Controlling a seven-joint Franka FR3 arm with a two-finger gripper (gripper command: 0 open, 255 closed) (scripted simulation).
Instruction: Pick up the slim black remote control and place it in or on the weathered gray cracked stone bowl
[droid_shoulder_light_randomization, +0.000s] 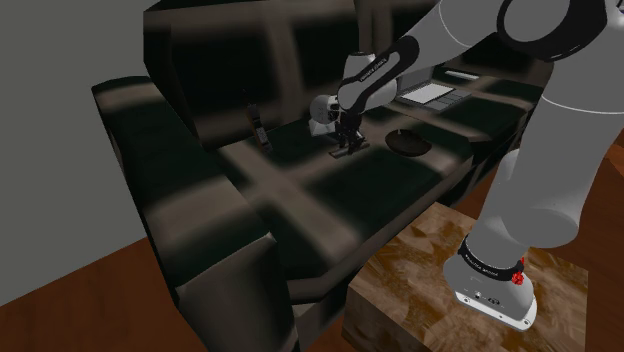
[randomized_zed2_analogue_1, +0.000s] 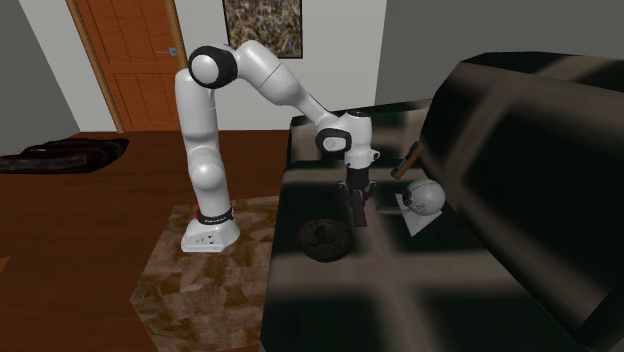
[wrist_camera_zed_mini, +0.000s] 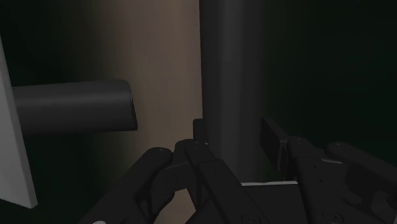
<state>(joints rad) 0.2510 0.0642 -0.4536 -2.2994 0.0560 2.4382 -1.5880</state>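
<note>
Looking down the hand (wrist_camera_zed_mini: 234, 132), you find its two fingers closed against the long sides of the slim dark remote (wrist_camera_zed_mini: 232, 76), which runs straight away between them; it looks gripped. The stone bowl (droid_shoulder_light_randomization: 408, 143) rests on the sofa seat (droid_shoulder_light_randomization: 330, 190). The remote is near the bowl, between it and a white round object (droid_shoulder_light_randomization: 322, 108). Your coming move is likely a short sideways carry to the bowl.

dark sofa (droid_shoulder_light_randomization: 330, 200) with pale crossing bands, dark grey remote (wrist_camera_zed_mini: 232, 83), mottled brown stand (droid_shoulder_light_randomization: 420, 290).
</note>
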